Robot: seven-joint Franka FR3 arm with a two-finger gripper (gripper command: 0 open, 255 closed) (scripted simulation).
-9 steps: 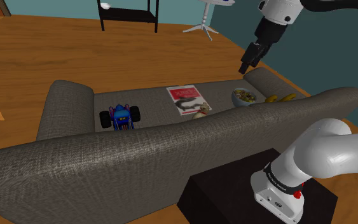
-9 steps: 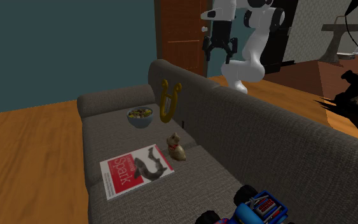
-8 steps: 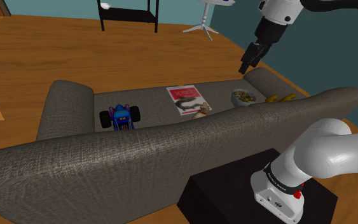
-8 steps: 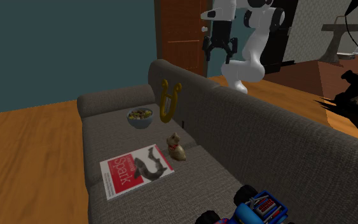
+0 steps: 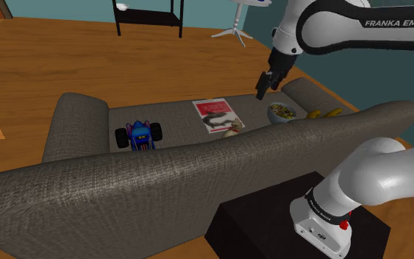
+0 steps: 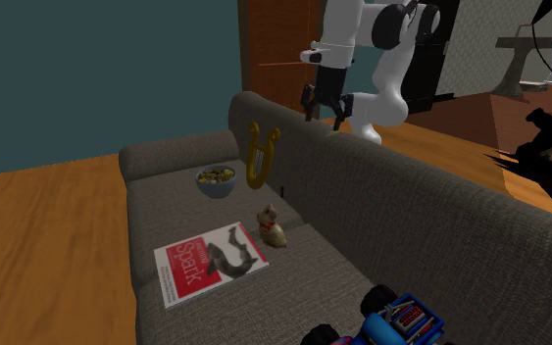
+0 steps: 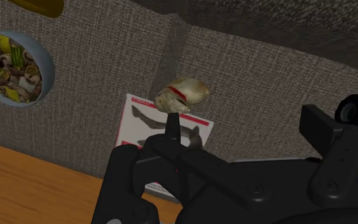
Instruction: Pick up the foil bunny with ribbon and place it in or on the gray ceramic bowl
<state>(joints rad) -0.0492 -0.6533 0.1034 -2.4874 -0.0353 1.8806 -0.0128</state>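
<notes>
The foil bunny is a small pale gold figure with a red ribbon. It stands on the sofa seat at the magazine's corner, also seen as bunny and bunny. The gray bowl holds mixed food and sits near the sofa's far arm; it shows again as bowl and bowl. My gripper hangs open in the air well above the seat, roughly between bunny and bowl. The gripper has its fingers apart, and the gripper holds nothing.
A red-and-white magazine lies on the seat beside the bunny. A blue toy car sits further along the seat. A golden lyre leans on the backrest by the bowl. The sofa backrest rises between the stand and the seat.
The arm has swung toward the shoulder view's left and come lower, bringing the gripper from above the sofa's arm to above the seat. The fingers stay open. Nothing on the sofa moved.
</notes>
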